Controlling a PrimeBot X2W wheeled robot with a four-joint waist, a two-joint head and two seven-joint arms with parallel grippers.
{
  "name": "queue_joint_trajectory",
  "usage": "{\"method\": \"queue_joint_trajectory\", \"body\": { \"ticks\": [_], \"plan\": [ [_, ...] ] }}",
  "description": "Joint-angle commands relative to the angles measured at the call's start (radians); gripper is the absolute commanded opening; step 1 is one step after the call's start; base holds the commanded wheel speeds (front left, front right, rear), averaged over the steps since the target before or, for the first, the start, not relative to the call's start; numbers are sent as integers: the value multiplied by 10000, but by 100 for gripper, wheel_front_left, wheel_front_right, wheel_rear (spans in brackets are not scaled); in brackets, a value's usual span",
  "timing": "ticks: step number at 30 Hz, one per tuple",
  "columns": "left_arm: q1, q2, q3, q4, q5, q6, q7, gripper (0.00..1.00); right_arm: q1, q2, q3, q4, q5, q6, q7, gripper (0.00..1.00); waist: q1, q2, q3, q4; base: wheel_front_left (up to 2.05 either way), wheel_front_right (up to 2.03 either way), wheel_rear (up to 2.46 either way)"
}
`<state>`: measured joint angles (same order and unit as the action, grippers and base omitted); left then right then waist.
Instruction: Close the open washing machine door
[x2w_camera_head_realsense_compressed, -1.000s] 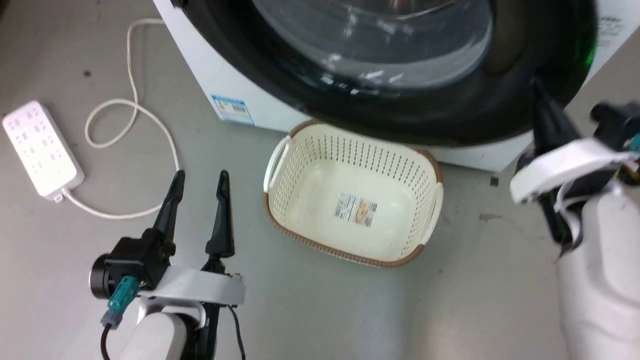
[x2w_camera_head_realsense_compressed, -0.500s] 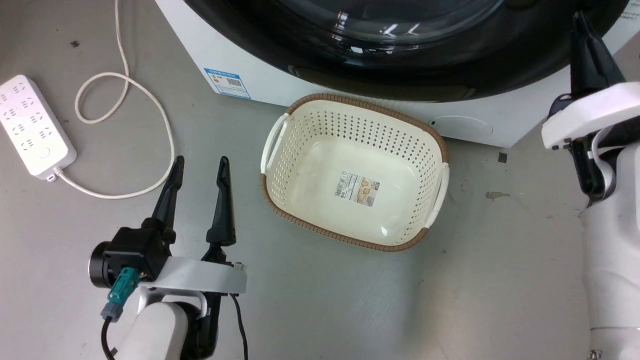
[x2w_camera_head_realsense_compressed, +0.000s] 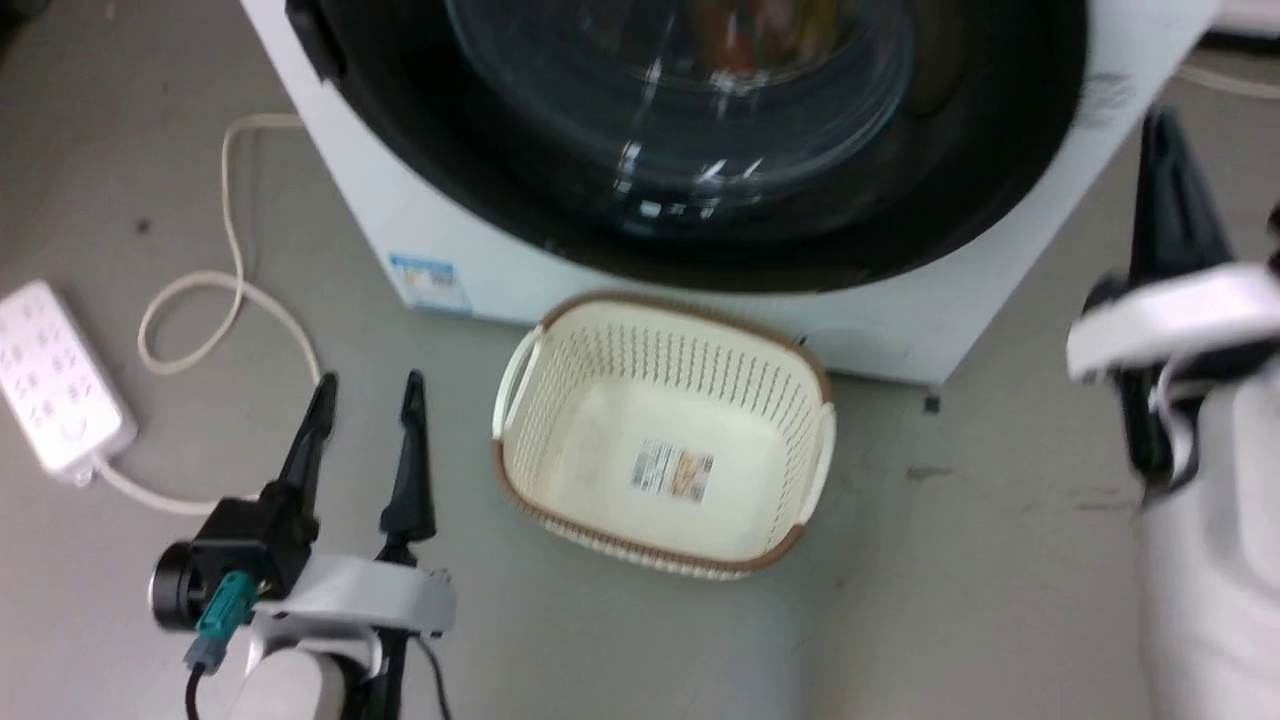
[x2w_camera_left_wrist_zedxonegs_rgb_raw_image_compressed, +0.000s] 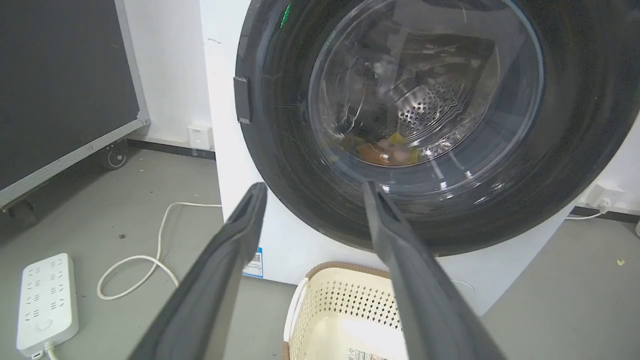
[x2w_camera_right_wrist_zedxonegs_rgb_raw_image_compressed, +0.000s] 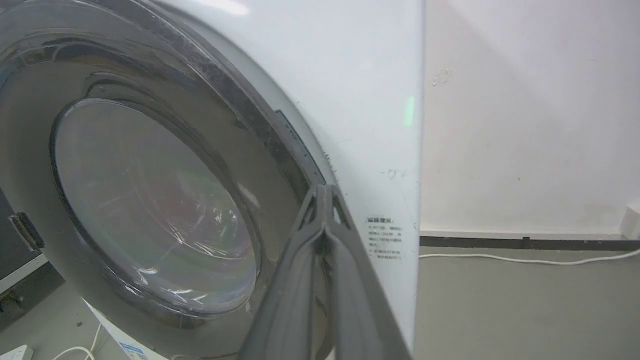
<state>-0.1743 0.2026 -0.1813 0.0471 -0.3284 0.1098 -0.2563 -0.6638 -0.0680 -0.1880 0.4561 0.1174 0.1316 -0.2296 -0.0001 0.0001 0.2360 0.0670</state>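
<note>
Right wrist view: right gripper (x2w_camera_right_wrist_zedxonegs_rgb_raw_image_compressed: 324, 196) has its two fingers pressed together tip to tip, nothing between them. The tips line up with the black rim of the washing machine door (x2w_camera_right_wrist_zedxonegs_rgb_raw_image_compressed: 150, 210) at its right edge; contact or gap cannot be told from this angle. The door lies against the white front of the washing machine (x2w_camera_right_wrist_zedxonegs_rgb_raw_image_compressed: 370, 100), rim seemingly flush, though the oblique look leaves that unsure. A pale wall (x2w_camera_right_wrist_zedxonegs_rgb_raw_image_compressed: 525, 125) stands behind. Left wrist view: left gripper (x2w_camera_left_wrist_zedxonegs_rgb_raw_image_compressed: 314, 189) has its fingers spread wide and empty, aimed at the lower half of the door and well short of it. Through the glass bowl the steel drum (x2w_camera_left_wrist_zedxonegs_rgb_raw_image_compressed: 430, 107) shows, with orange and yellow laundry (x2w_camera_left_wrist_zedxonegs_rgb_raw_image_compressed: 385, 150) low inside. Head view, blurred: the left gripper hangs low left over the grey floor (x2w_camera_head_realsense_compressed: 950, 600), and the right gripper stands beside the machine's right front corner. A cream basket (x2w_camera_head_realsense_compressed: 690, 312) with a brown rim sits on the floor just before the machine, below the door. A blue sticker (x2w_camera_head_realsense_compressed: 428, 282) marks the lower left front. A white power strip (x2w_camera_head_realsense_compressed: 55, 375) and its looped cord (x2w_camera_head_realsense_compressed: 235, 295) lie off to the left.
</note>
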Motion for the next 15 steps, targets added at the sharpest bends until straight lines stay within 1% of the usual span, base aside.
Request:
{"method": "queue_joint_trajectory", "body": {
  "ticks": [1,7,11,15],
  "plan": [
    [116,44,37,23,38,-38,-55,100,275,37,-18,-86,62,-9,-39,0,1,-1,-800,-572,0,0,0],
    [764,165,279,120,-61,-16,-55,100,2233,161,139,-1014,222,-9,115,0,1,-1,-1906,-1343,0,0,0],
    [1144,192,315,156,-103,17,-55,100,3612,172,453,-1658,460,-9,244,0,1,-1,-2346,-1590,0,0,0],
    [1343,251,237,194,-91,-12,-39,100,4715,175,764,-2310,700,-9,396,0,1,-1,-2517,-1623,0,0,0]
  ]
}}
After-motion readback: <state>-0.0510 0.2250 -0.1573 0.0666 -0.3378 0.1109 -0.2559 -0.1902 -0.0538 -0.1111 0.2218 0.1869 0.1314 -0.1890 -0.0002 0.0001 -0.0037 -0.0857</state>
